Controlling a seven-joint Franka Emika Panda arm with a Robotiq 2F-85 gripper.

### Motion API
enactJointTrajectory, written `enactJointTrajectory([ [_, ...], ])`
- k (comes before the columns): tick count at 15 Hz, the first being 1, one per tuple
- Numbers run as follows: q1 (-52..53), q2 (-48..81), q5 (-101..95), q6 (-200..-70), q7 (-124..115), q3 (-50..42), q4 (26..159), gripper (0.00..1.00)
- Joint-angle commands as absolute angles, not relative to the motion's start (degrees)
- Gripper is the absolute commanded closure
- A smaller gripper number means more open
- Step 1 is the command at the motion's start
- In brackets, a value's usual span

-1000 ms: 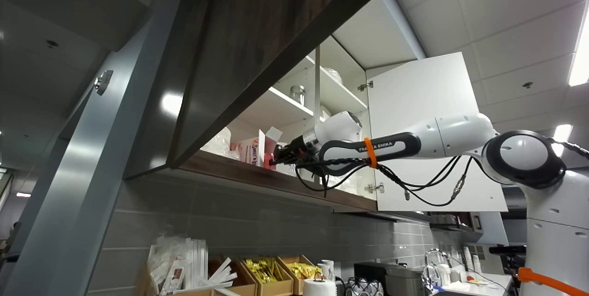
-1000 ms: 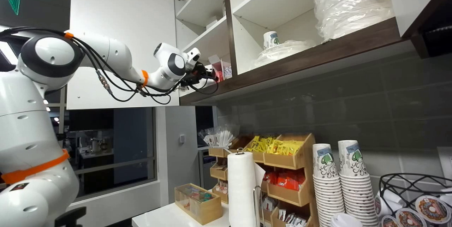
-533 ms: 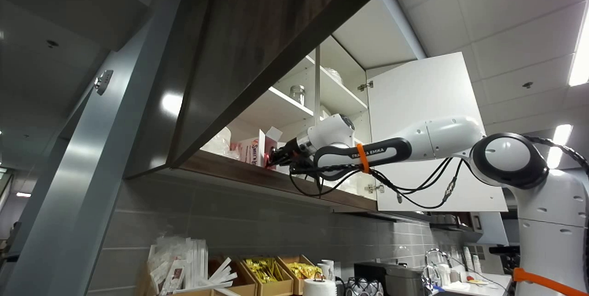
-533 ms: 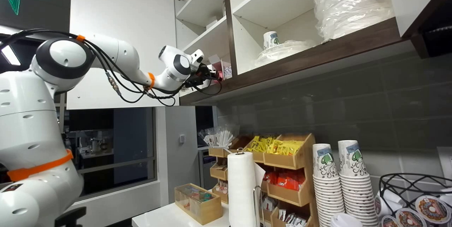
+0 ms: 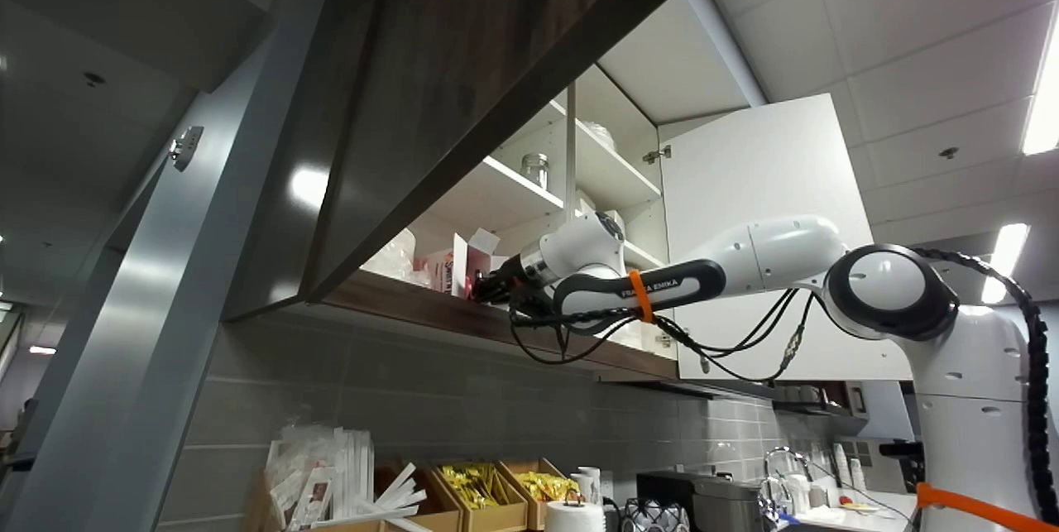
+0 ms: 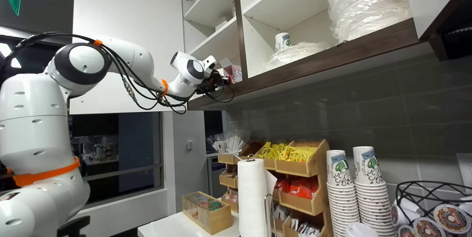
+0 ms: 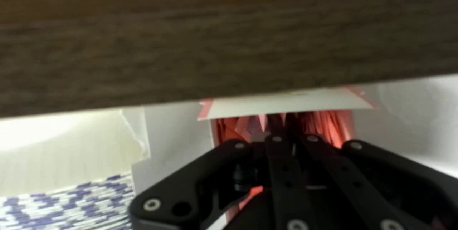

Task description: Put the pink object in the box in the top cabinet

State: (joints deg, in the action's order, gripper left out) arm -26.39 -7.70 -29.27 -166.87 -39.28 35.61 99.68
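Observation:
The top cabinet (image 5: 496,27) stands open, with a dark brown wood-grain door and white shelves. On its lowest shelf an open white-and-pink box (image 5: 440,271) lies behind the dark front edge; it also shows in an exterior view (image 6: 225,63) and the wrist view (image 7: 286,102). Pink packets (image 7: 331,125) fill its opening. My gripper (image 7: 284,120), seen also in both exterior views (image 5: 478,292) (image 6: 227,80), has its fingers drawn together, tips inside the box opening. The tips are partly hidden by the white flap. I cannot tell whether a pink packet is pinched between them.
A brown wood edge (image 7: 229,44) lies close to the gripper. A purple-and-white patterned stack (image 7: 68,205) sits beside the box. Bagged white goods (image 5: 397,255) stand on its far side. Below are yellow packet bins (image 6: 295,153), a paper towel roll (image 6: 252,196) and stacked cups (image 6: 341,192).
The arm has advanced toward the box. The gripper now reaches deeper into its opening and covers more of the pink. The box has shifted and turned slightly away from the gripper.

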Motion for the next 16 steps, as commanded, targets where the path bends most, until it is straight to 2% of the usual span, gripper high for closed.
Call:
enactJointTrajectory([
  [1,-28.00,-5.95,-33.81,-164.70,-43.86,37.71,97.45,0.66],
  [10,-24.85,-8.97,-24.86,-165.08,-39.59,35.30,100.08,0.02],
  [12,-24.46,-9.47,-22.47,-164.97,-38.36,34.88,100.54,0.06],
  [14,-24.31,-9.84,-20.85,-164.75,-37.50,34.60,100.90,0.01],
  [16,-24.24,-10.05,-20.00,-164.67,-37.02,34.43,101.14,0.33],
])
